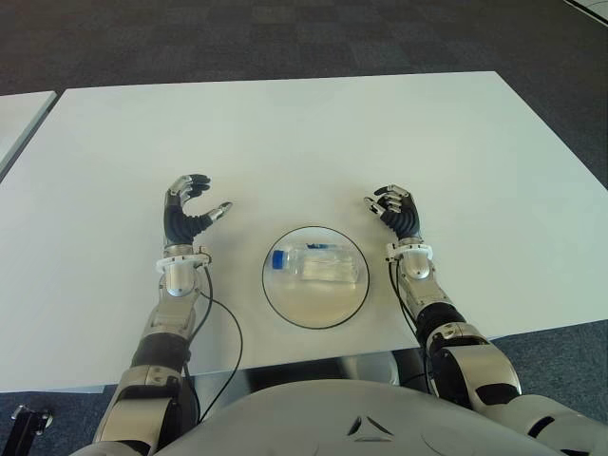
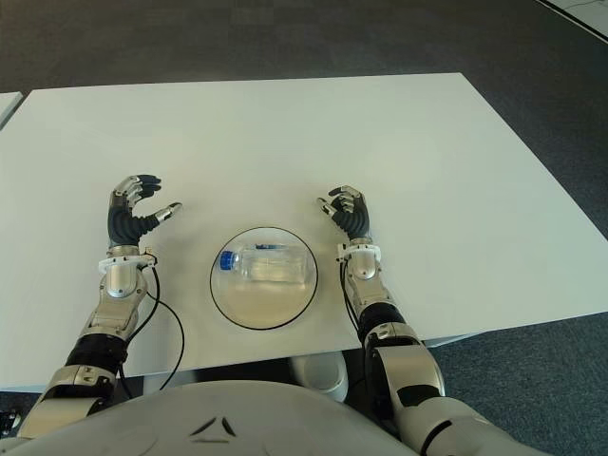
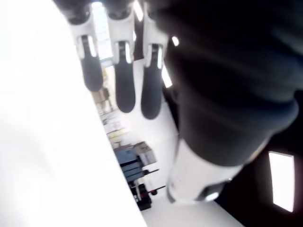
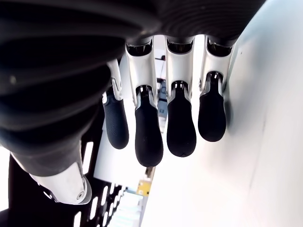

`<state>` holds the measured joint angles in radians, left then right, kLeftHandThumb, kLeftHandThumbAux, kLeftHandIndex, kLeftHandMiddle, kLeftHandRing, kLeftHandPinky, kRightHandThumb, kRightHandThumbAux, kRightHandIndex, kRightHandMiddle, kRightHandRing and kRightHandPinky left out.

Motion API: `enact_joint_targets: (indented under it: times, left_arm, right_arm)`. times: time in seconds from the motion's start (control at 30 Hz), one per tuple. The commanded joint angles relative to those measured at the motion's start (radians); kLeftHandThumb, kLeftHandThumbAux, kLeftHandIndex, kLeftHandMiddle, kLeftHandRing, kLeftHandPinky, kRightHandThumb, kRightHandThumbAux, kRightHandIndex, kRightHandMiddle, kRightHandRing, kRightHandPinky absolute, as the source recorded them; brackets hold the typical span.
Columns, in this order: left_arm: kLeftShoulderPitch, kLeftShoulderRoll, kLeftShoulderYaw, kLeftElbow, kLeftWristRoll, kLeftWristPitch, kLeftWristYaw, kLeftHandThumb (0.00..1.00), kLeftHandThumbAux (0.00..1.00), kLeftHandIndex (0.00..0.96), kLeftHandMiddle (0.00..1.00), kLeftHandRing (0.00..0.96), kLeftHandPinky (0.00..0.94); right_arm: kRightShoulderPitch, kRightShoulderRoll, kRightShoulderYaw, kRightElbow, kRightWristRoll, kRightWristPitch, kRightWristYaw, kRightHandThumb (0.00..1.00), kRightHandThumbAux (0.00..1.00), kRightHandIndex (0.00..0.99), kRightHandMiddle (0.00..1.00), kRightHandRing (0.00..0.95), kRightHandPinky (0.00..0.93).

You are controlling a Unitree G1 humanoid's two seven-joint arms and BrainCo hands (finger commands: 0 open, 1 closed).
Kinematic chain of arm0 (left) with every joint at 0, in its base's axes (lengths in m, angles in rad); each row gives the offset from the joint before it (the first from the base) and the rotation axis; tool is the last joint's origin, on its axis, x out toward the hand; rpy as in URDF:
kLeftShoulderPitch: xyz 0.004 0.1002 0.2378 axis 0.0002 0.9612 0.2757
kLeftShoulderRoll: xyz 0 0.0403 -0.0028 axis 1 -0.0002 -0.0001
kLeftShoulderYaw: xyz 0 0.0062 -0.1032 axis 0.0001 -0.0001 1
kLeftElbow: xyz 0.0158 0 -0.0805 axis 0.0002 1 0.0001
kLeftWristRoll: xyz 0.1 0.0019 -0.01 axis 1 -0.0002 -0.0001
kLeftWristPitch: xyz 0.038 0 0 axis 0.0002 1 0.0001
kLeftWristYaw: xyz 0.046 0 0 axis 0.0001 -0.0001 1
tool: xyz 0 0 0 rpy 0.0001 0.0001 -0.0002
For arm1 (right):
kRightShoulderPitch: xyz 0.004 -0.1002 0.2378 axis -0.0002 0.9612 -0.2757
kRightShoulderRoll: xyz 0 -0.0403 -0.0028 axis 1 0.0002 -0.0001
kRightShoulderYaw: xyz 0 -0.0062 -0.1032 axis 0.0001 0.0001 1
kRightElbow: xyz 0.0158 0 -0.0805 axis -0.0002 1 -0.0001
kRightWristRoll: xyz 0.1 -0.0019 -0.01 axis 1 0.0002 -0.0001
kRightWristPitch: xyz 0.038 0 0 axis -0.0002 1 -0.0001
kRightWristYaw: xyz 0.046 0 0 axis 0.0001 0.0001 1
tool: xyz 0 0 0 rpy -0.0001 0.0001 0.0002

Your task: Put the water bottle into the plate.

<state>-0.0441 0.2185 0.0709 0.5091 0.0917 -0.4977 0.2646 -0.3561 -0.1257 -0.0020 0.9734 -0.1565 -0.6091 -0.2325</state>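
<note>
A clear water bottle (image 1: 316, 265) with a blue cap lies on its side inside the round white plate (image 1: 313, 312) with a dark rim, near the table's front edge. My left hand (image 1: 193, 211) shows to the left of the plate, fingers relaxed and holding nothing. My right hand (image 1: 393, 207) shows to the right of the plate, fingers loosely curved and empty. In the left wrist view my fingers (image 3: 125, 75) hang spread over the white tabletop. In the right wrist view the fingers (image 4: 180, 120) hang apart with nothing between them.
The white table (image 1: 304, 133) stretches far beyond the plate. A second white table (image 1: 14, 119) edges in at the far left. Black cables (image 1: 231, 328) run along my left forearm. Dark carpet (image 1: 285, 38) lies behind the table.
</note>
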Motion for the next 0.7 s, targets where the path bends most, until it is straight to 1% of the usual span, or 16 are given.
enact_joint_targets:
  times: [0.03,0.13,0.17,0.2,0.23,0.27,0.3,0.37,0.47,0.7]
  left_arm:
    - [0.018,-0.019,0.021,-0.015,-0.070,0.038,-0.081,0.122,0.942,0.382,0.432,0.429,0.456]
    - [0.013,-0.037,0.036,-0.004,-0.145,0.036,-0.154,0.171,0.913,0.411,0.453,0.448,0.478]
    - [0.012,-0.040,0.041,0.000,-0.155,0.035,-0.167,0.358,0.844,0.415,0.460,0.454,0.487]
    - [0.002,-0.042,0.047,0.025,-0.166,0.027,-0.183,0.425,0.819,0.417,0.462,0.456,0.490]
    - [-0.005,-0.043,0.052,0.044,-0.173,0.021,-0.196,0.522,0.783,0.419,0.468,0.463,0.497]
    - [-0.014,-0.044,0.058,0.066,-0.180,0.014,-0.208,0.584,0.760,0.421,0.472,0.468,0.502]
    - [-0.019,-0.044,0.062,0.082,-0.185,0.008,-0.217,0.624,0.744,0.423,0.478,0.475,0.507]
    - [-0.038,-0.045,0.072,0.130,-0.191,-0.007,-0.232,0.658,0.731,0.425,0.488,0.486,0.512]
    - [-0.059,-0.047,0.085,0.186,-0.200,-0.027,-0.253,0.683,0.722,0.426,0.500,0.500,0.516]
    - [-0.099,-0.066,0.118,0.284,-0.252,-0.046,-0.322,0.696,0.715,0.429,0.548,0.534,0.534]
  right_arm:
    - [0.009,0.007,0.000,0.010,-0.005,0.022,-0.010,0.710,0.728,0.434,0.676,0.679,0.649]
    - [0.008,0.006,0.001,0.013,-0.008,0.027,-0.017,0.709,0.728,0.434,0.681,0.681,0.646]
    - [0.007,0.006,0.001,0.013,-0.008,0.028,-0.018,0.709,0.728,0.435,0.682,0.680,0.642]
    - [0.007,0.006,0.002,0.014,-0.010,0.029,-0.019,0.709,0.728,0.435,0.683,0.680,0.640]
    - [0.007,0.005,0.002,0.015,-0.010,0.030,-0.020,0.709,0.728,0.435,0.684,0.680,0.626]
    - [0.006,0.005,0.003,0.016,-0.011,0.030,-0.022,0.709,0.728,0.435,0.685,0.679,0.616]
    - [0.006,0.005,0.003,0.016,-0.012,0.030,-0.023,0.709,0.728,0.435,0.685,0.679,0.608]
    - [0.006,0.005,0.004,0.017,-0.012,0.028,-0.023,0.709,0.728,0.435,0.686,0.679,0.606]
    - [0.005,0.004,0.005,0.019,-0.012,0.025,-0.022,0.709,0.728,0.435,0.687,0.678,0.609]
    - [0.006,0.005,0.006,0.021,-0.011,0.019,-0.019,0.709,0.729,0.435,0.685,0.680,0.612]
